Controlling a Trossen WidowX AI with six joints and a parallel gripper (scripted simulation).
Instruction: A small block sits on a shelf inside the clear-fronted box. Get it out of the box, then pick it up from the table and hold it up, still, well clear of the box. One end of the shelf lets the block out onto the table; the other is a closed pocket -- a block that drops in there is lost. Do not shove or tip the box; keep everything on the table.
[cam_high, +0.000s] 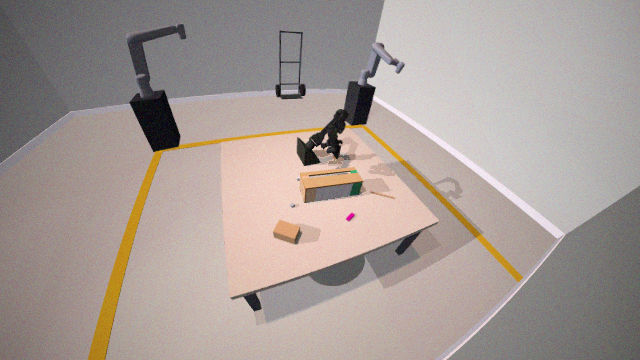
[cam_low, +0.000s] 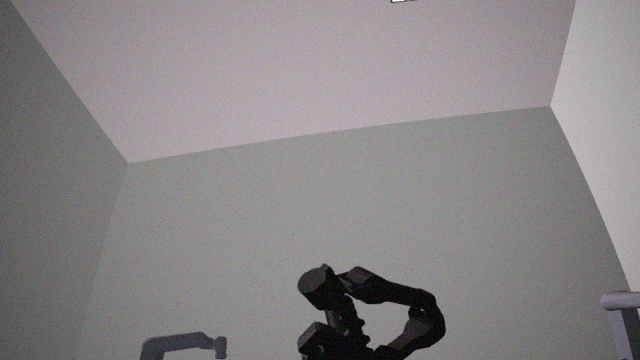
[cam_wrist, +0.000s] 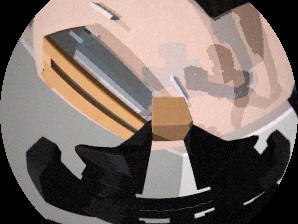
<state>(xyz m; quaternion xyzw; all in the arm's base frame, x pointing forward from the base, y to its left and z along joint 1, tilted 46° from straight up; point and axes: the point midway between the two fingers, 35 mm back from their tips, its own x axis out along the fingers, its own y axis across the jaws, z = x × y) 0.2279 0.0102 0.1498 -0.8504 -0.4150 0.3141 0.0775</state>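
My gripper (cam_high: 333, 149) (cam_wrist: 166, 123) is shut on a small tan block (cam_wrist: 169, 115), which sits between the two dark fingertips in the wrist view. It hangs above the table (cam_high: 260, 255) behind the box, near the arm's base. The tan box (cam_high: 330, 183) (cam_wrist: 89, 76) with a clear grey front and a green right end (cam_high: 356, 188) stands in the middle of the table; in the wrist view it lies above and to the left of the block. In the top view the block is too small to make out. The exterior view shows the dark arm (cam_low: 380, 295) against the wall.
On the table in front of the box lie a tan cardboard block (cam_high: 286, 231), a small magenta piece (cam_high: 350, 216) and a tiny grey piece (cam_high: 292, 205). A thin stick (cam_high: 382, 194) lies right of the box. A dark plate (cam_high: 307, 151) stands by the arm's base.
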